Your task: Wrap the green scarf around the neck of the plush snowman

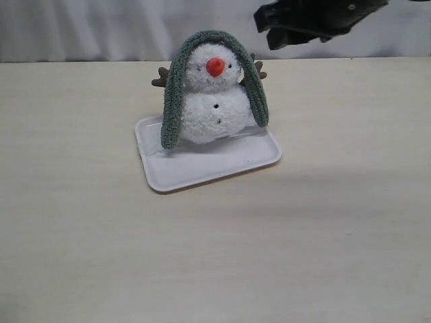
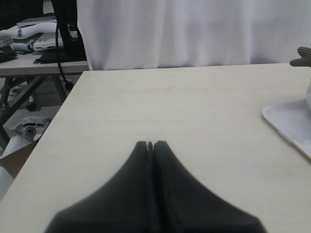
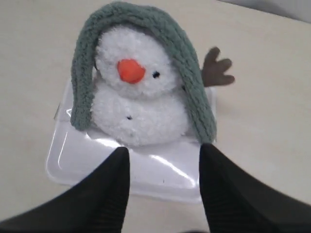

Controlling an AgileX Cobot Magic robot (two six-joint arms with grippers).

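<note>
Wrapping is sitting half done: green scarf (image 1: 174,101) is hanging over head of plush snowman (image 1: 214,111) on tray (image 1: 202,171), 2 ends dangling, right gripper (image 3: 164,151) hovering jaws apart, empty, left gripper (image 2: 151,144) closed; next likely needing ends regrasped and crossed at snowman's neck (image 1: 210,89).

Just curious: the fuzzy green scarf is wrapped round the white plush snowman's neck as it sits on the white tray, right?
Not quite. The fuzzy green knitted scarf lies draped over the head of the fluffy white plush snowman, ends hanging down both sides, not round its neck. It does sit on the white rectangular tray. The exterior view shows this.
</note>
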